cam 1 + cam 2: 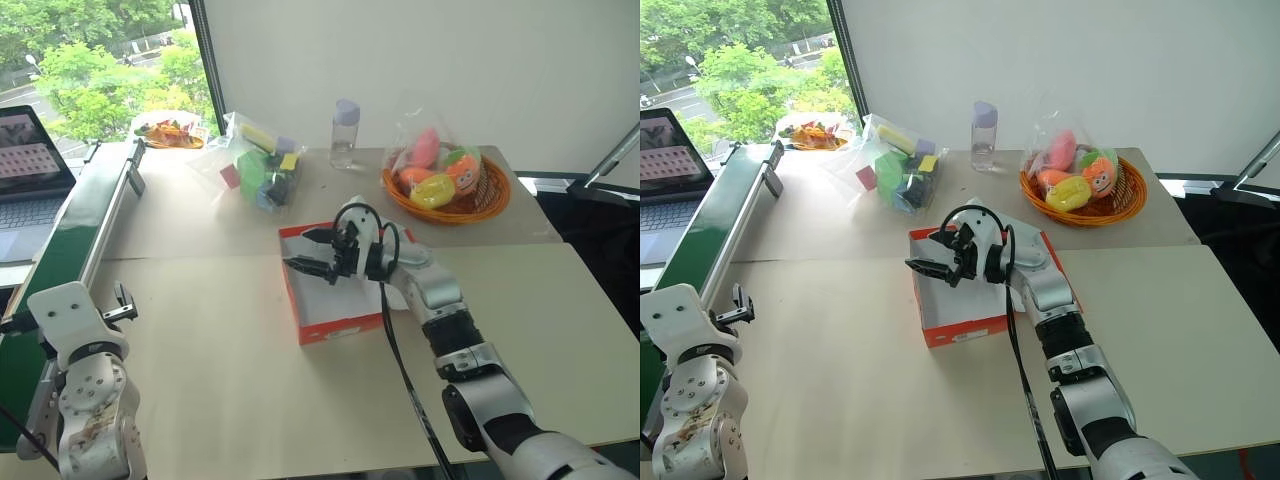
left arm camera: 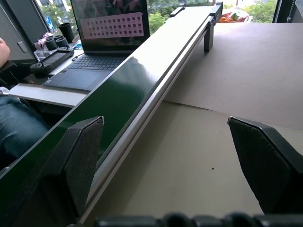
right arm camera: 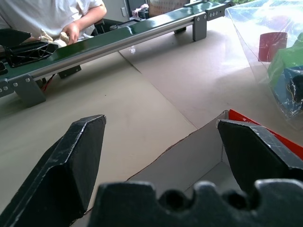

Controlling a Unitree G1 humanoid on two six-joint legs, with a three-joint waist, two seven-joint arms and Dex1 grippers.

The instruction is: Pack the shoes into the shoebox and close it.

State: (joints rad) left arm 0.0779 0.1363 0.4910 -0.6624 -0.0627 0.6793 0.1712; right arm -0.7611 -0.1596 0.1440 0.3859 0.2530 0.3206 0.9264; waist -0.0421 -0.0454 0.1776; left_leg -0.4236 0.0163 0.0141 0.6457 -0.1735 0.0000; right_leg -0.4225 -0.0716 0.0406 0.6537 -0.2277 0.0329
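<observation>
The left fingers stand wide apart with nothing between them, well above the near left edge of the worktop, the left gripper aimed level toward the green conveyor rail beside it. Further in, the right fingers are spread just as wide and hold nothing; the right gripper hangs over the open shoebox, pointing level across it toward the robot's left, forearm reaching in from the near right.

The shoebox lies mid-worktop, its white inside bare where it can be seen; the right arm covers much of it, and I cannot make out the lid. The shoes cannot be picked out here, so the packing seems not yet begun.

To do this step well, I would lift the right gripper clear of the box wall before swinging, so the cardboard is not dragged, and steady the shoebox with the free left gripper.

Beyond sit a bag of toys, a bottle and an orange basket.
</observation>
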